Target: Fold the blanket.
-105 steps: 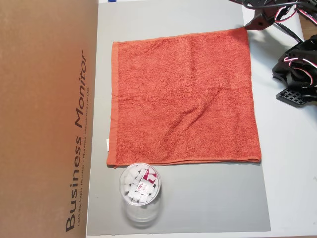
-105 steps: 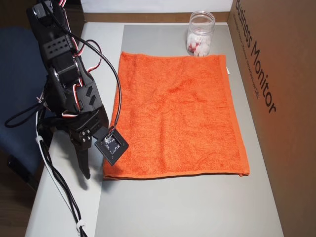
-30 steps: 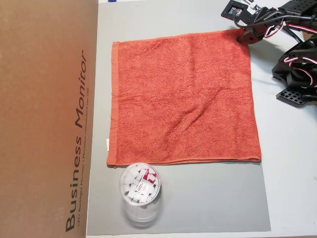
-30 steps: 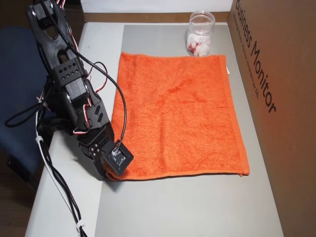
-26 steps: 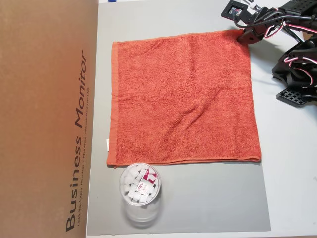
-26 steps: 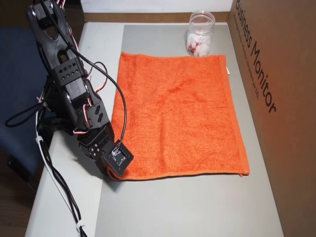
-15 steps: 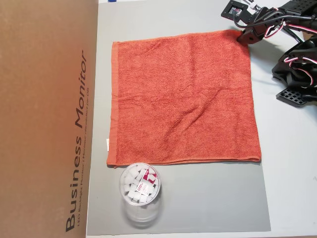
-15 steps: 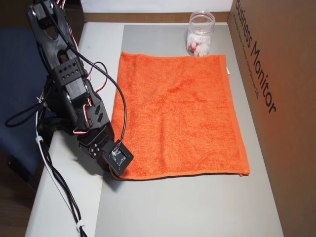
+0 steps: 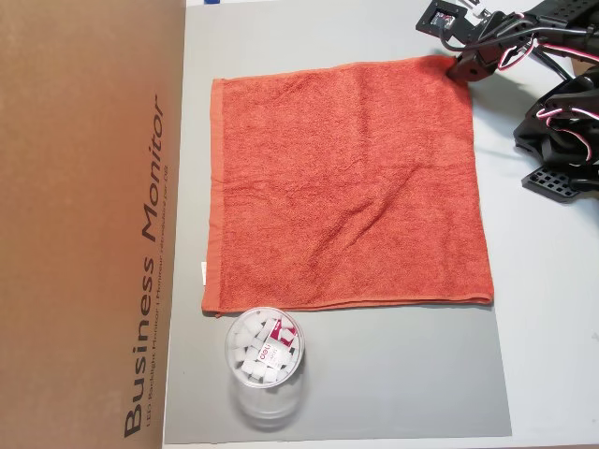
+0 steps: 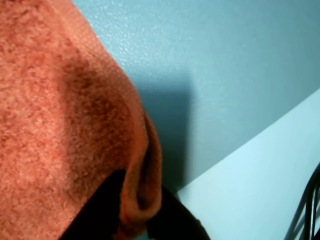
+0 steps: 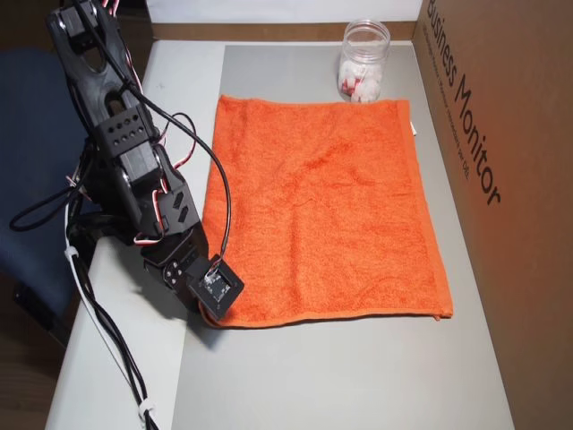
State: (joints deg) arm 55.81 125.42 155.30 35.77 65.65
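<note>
The blanket (image 9: 346, 187) is an orange-red terry towel spread flat on the grey mat (image 9: 374, 374), with a small white tag on its left hem in an overhead view. My gripper (image 9: 461, 65) is at its top right corner there, and at its near left corner in an overhead view (image 11: 210, 318). The wrist view shows the blanket (image 10: 60, 125) corner bunched and pinched between the dark fingers (image 10: 95, 210) of the gripper (image 10: 135, 220), which is shut on it. The rest of the blanket (image 11: 322, 206) lies flat.
A clear jar (image 9: 265, 360) of white pieces stands on the mat just past the blanket's edge. A tall cardboard box (image 9: 84, 224) borders the mat's far side. The arm's base and cables (image 9: 562, 140) sit on the white table. A blue chair (image 11: 36, 179) is beside the table.
The gripper came down from beside the blanket onto its corner. Over the last second the pinched corner has crept slightly inward; the rest of the blanket is unmoved.
</note>
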